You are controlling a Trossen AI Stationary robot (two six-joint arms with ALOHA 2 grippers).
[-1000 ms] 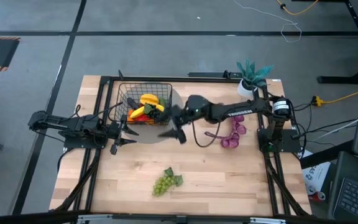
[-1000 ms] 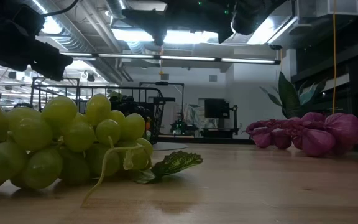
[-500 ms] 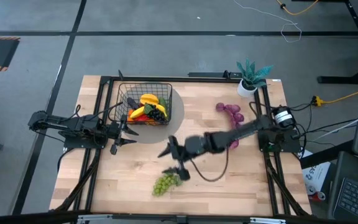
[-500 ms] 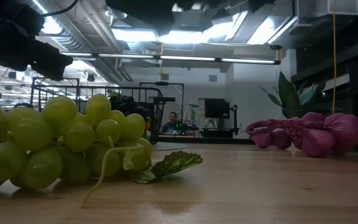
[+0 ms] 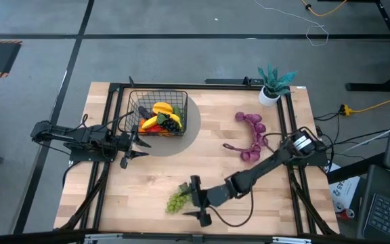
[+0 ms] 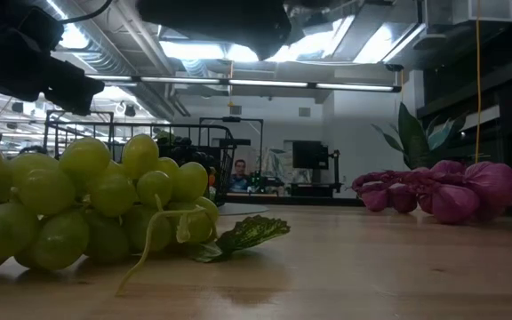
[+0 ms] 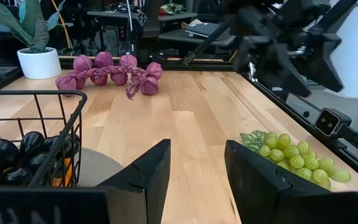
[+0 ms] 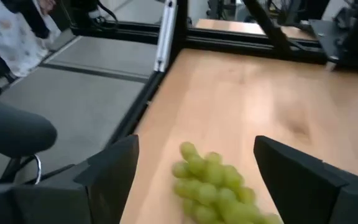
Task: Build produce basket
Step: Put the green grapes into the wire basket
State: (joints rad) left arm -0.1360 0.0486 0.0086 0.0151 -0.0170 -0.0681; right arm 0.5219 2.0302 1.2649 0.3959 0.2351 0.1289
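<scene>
wooden table (image 5: 249,183), basket (image 5: 181,95) holding produce (image 5: 161,116)

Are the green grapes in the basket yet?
No: the green grapes lie on the table, far from the basket, with the right end effector open beside them.

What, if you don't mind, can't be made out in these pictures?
- High view: produce deep in the basket, too small and piled.
- Low view: the basket behind the green grapes.
- Right wrist view: the grapes, blurred, cut by the bottom edge.
- Left wrist view: the right tool, blurred.
</scene>
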